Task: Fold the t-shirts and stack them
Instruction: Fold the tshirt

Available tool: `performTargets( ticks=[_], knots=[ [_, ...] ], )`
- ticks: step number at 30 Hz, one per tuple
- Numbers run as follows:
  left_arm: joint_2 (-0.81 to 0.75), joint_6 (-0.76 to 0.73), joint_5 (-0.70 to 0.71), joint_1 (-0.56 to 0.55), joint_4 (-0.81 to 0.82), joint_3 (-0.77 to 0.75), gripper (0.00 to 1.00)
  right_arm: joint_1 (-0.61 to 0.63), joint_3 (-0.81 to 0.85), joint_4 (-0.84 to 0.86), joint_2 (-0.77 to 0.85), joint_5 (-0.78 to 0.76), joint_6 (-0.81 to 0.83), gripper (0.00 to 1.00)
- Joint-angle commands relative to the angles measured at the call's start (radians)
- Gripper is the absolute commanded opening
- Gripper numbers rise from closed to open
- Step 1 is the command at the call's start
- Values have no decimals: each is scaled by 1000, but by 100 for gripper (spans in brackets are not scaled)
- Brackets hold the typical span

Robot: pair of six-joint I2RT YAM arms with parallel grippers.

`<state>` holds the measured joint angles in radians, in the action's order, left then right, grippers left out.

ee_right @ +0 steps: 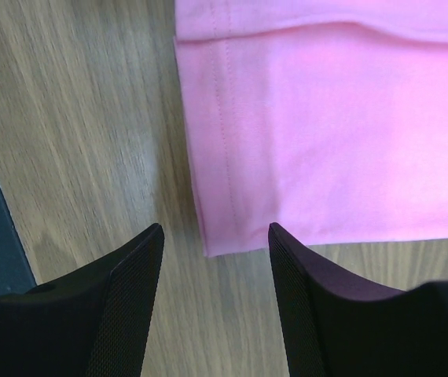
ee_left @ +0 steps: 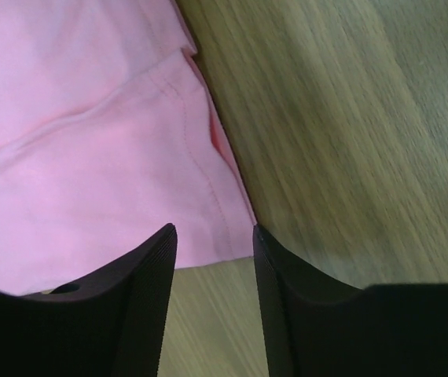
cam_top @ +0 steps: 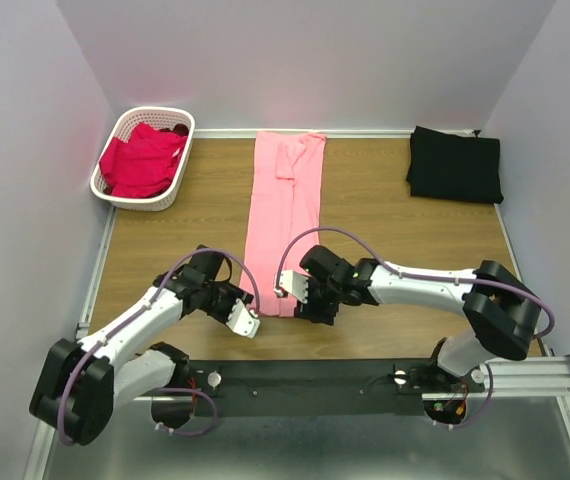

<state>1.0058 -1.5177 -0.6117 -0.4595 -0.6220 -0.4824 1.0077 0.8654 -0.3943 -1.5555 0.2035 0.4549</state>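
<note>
The two arms start from a black mounting rail [cam_top: 305,385] at the near edge and reach forward over the brown wooden table [cam_top: 395,250].

Find the left gripper [cam_top: 248,322] at the near left corner of the long light salmon-pink fabric t-shirt [cam_top: 283,215]. In the left wrist view, its two black ribbed fingers [ee_left: 149,298] stand apart with bare wood between them. The shirt's stitched hem corner lies just past the fingertips, and nothing is clamped. You cannot tell from this view whether the tips touch the cloth.

Find the right gripper [cam_top: 292,292] at the near right corner of the same shirt. In the right wrist view, its jaws are parted. The hem corner (its stitching line is plainly visible) lies flat on the wood between and just beyond the tips. These fingers hold nothing.

The pink shirt is folded into a narrow strip. It lies flat down the middle of the table from the grippers to the far edge, with a sleeve turned inward at the far end.

At the far left corner stands a white slotted plastic basket [cam_top: 140,200] holding crumpled deep magenta-red t-shirts [cam_top: 143,160]. At the far right corner a folded black t-shirt [cam_top: 455,165] lies flat, well apart from the pink one.
</note>
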Motion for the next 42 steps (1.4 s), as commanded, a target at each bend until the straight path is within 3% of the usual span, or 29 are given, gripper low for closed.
performTargets(
  ticks=[1, 8, 17, 31, 42],
  knots=[
    [68, 11, 84, -21, 13, -30, 49, 8, -8, 32, 40, -32, 18, 63],
    [165, 65, 165, -85, 45, -85, 58, 8, -5, 34, -9, -38, 27, 63],
    [231, 50, 185, -107, 19, -91, 55, 8, -5, 34, 0, -38, 19, 64],
    [139, 30, 138, -107, -99, -136, 57, 8, 6, 32, 12, -42, 25, 64],
    [280, 47, 167, -117, -79, -142, 56, 8, 20, 26, 20, -52, 31, 67]
  ],
)
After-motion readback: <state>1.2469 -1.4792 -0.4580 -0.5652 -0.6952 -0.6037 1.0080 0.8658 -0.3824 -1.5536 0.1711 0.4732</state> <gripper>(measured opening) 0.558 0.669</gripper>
